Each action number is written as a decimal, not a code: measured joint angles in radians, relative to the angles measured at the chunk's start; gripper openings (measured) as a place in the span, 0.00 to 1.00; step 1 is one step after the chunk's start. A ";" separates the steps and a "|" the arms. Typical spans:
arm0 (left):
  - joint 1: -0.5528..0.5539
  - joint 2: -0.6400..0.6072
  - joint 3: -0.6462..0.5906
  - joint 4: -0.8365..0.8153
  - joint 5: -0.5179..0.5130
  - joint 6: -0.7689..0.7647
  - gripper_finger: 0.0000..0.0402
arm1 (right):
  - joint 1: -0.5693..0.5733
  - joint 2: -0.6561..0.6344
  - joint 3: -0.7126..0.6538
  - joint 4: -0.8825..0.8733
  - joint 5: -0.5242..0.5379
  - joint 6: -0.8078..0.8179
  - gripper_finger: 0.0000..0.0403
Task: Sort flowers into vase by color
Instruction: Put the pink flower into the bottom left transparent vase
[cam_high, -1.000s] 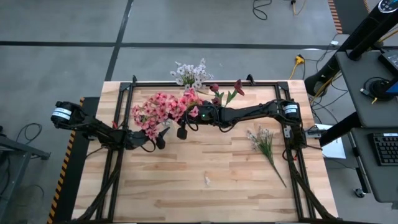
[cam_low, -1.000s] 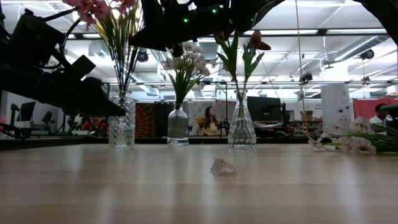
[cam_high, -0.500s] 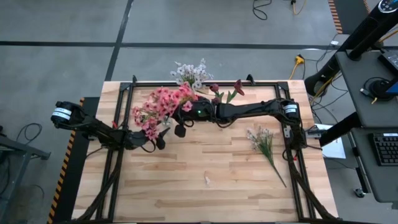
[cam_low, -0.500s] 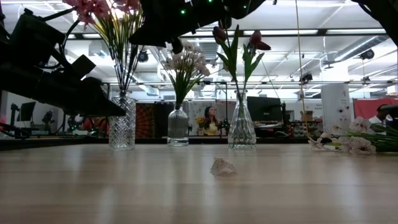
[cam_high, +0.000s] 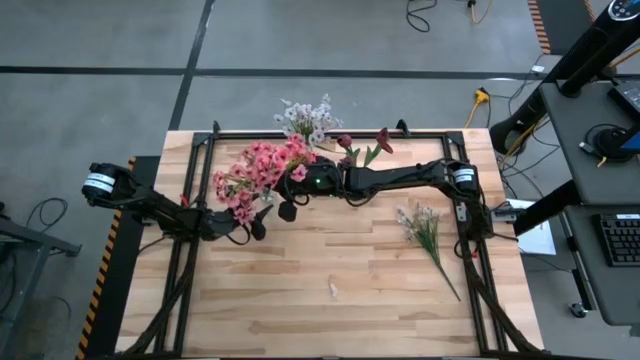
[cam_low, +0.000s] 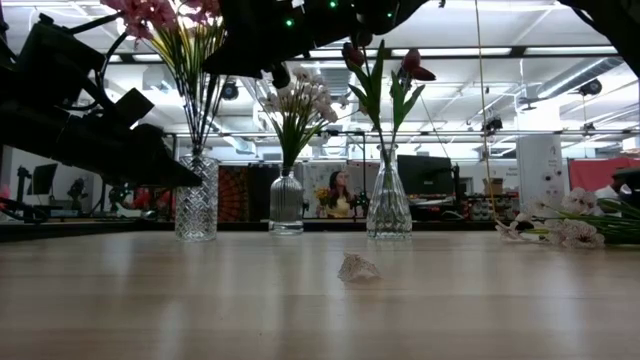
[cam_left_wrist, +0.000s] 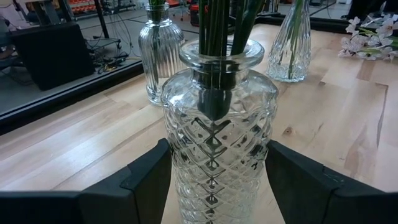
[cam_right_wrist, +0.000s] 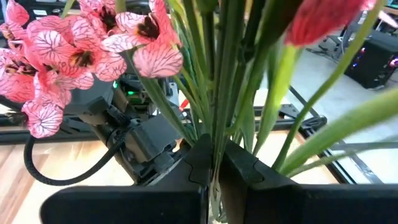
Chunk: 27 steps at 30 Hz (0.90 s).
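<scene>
Left gripper (cam_left_wrist: 214, 186): sitting at about nine o'clock on the table, its two fingers (cam_left_wrist: 146, 180) bracketing the diamond-cut glass vase (cam_left_wrist: 219, 134), one on each side and right against the glass, steadying it by the look of things.
Right gripper (cam_right_wrist: 213, 163): reaching in from three o'clock, hanging high over that same vase, fingers clenched on a thin green stalk (cam_right_wrist: 219, 106) that is running up between them.
Pink flowers (cam_high: 258, 170): bunched above the cut-glass vase, stalks dropping down through its neck; in the right wrist view the veined pink blooms (cam_right_wrist: 81, 59) are crowding close to the camera.
White-lilac flowers (cam_low: 298, 100): standing in the ribbed glass vase (cam_low: 286, 205) at roughly twelve o'clock, at the far edge of the table.
Dark red tulips (cam_low: 385, 65): standing in the flared clear vase (cam_low: 389, 205), just toward one o'clock of the ribbed one.
Loose stem (cam_high: 428, 238): lying flat on the wooden table (cam_high: 330, 320) at about three o'clock, pale blossoms toward the far side, well apart from the vases.
Scrap (cam_low: 358, 268): a small pale bit is lying on the boards near the middle, toward six o'clock.
Background: a person (cam_low: 341, 190) is showing between the vases, far beyond the table.
</scene>
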<state>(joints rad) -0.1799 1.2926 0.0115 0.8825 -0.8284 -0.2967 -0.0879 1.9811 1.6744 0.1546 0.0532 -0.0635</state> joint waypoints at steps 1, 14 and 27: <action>0.000 0.000 0.000 0.000 0.000 0.000 0.56 | 0.000 0.000 0.001 0.000 0.000 0.000 0.03; 0.000 0.000 0.000 0.000 0.000 0.001 0.56 | 0.000 0.002 0.036 -0.044 -0.001 0.021 0.03; 0.000 0.000 0.001 0.000 0.001 0.000 0.56 | -0.005 0.081 0.099 -0.081 0.000 0.020 0.03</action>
<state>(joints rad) -0.1799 1.2930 0.0124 0.8822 -0.8276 -0.2962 -0.0925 2.0619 1.7739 0.0735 0.0528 -0.0433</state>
